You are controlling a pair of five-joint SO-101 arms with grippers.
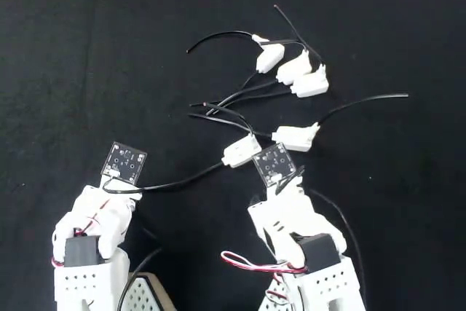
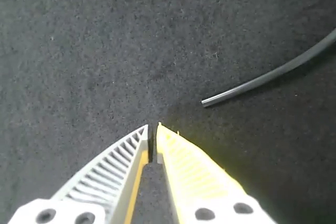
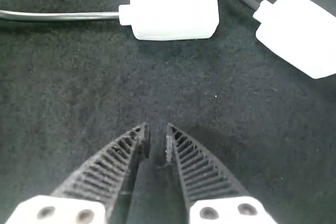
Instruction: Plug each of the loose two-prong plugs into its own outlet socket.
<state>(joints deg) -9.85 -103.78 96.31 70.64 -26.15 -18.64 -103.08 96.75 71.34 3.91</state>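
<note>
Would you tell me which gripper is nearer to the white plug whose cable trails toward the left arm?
Right. The right gripper sits just short of the white plug; the left gripper is well off to one side, near a cable end.

Ahead of my right pincer [image 3: 156, 129], one white plug [image 3: 173, 9] is clipped along one side by the frame edge and a second plug [image 3: 299, 32] is cut off partway; I cannot make out prongs on either. Near my left pincer [image 2: 153, 126], the black cord [image 2: 273, 74] runs out of frame. From above, my left arm [image 1: 91, 231] and right arm [image 1: 298, 223] are cropped at their bases.
</note>
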